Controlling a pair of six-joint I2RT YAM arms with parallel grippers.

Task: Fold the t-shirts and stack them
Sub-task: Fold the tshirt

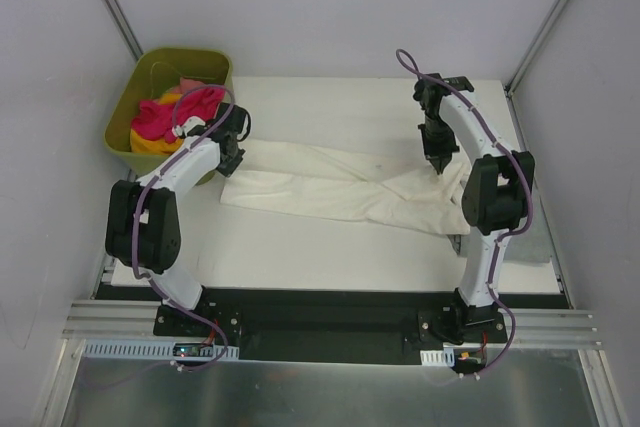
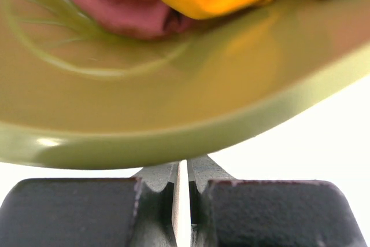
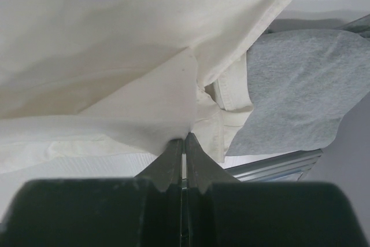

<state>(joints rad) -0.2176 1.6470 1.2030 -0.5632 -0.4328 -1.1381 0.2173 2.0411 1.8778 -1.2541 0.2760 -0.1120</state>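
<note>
Looks like a later fold, with a grey shirt already folded. Stretches the cream shirt [image 1: 330, 187] across the counter [image 1: 300, 247] as a long creased band. Leaves bright shirts [image 1: 172, 117] heaped in the tub [image 1: 125, 112] at far left, and a grey shirt [image 3: 295, 85] just beside the cream one's right end. Pinches cream cloth in the clenched right tool [image 3: 185, 140]. Clenches the left tool [image 2: 182, 169] on a pale sliver, probably the shirt's left end, hard by the tub wall. Next calls for opening both tools to let the cream shirt go.
</note>
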